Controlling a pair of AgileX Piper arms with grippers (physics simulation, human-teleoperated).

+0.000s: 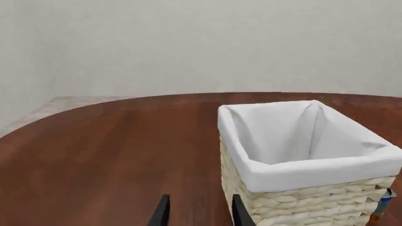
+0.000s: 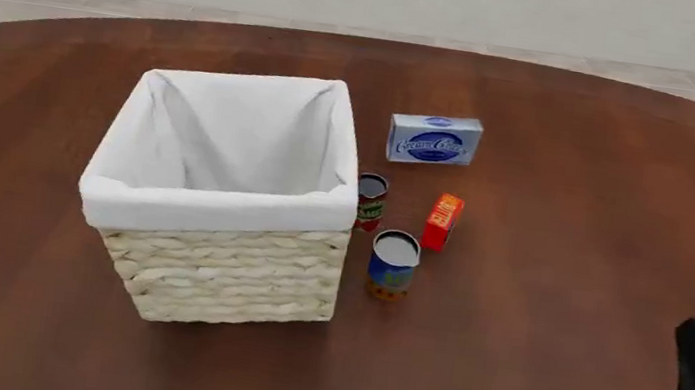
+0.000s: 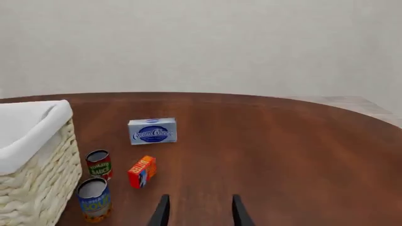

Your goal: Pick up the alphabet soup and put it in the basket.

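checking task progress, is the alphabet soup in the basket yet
Not yet: the alphabet soup stands upright on the table, outside the basket.

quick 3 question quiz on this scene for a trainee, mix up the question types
1. True or false: the alphabet soup already lies inside the basket.
2. Multiple choice: in the front view, what stands nearest the alphabet soup?
A. the cream cheese box
B. the orange carton
C. the left gripper
3. Fill in: both the left gripper and the right gripper have their jaws ____ and hold nothing.

Key
1. False: it stands upright on the table, to the right of the basket.
2. B. The red-and-green can is also close.
3. open
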